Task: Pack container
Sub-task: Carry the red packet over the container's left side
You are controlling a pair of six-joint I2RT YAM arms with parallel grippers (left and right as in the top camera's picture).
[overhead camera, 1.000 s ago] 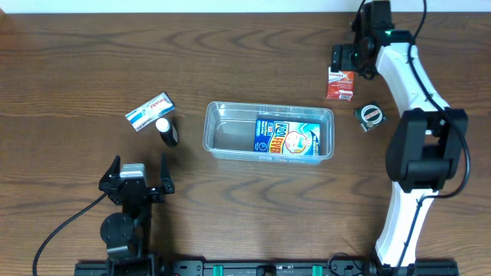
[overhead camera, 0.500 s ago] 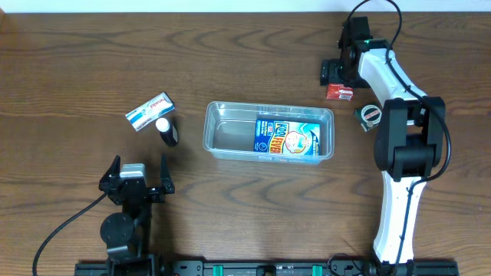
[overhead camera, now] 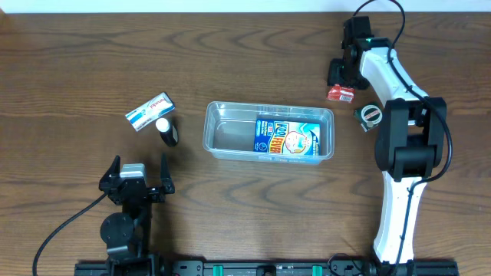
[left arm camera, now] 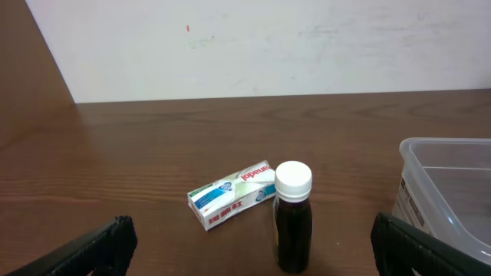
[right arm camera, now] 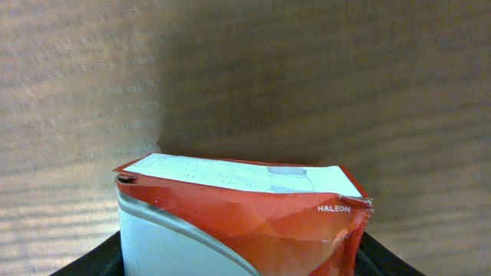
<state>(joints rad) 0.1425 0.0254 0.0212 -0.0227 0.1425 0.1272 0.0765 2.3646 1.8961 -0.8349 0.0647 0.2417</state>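
R arm reaches to far-R part of table (overhead camera: 69, 61). R gripper (overhead camera: 339, 80) sits low over red packet (right arm camera: 238, 211). Fingers flank packet sides; clamped on it.

L arm folded at near edge. L gripper (overhead camera: 139, 165) fingers wide apart, empty.

Container (overhead camera: 226, 136) at table ctr, blue-and-white box (overhead camera: 288, 139) flat in its R half.

Bottle (left arm camera: 292, 218) upright, L of container, small carton (left arm camera: 232, 197) just beside it.

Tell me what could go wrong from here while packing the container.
1. The red packet sits clamped between the right fingers, but it may slip on lifting.
2. The blue-and-white box covers half the container, so the packet could land on it.
3. The right arm might knock the small round item nearby.
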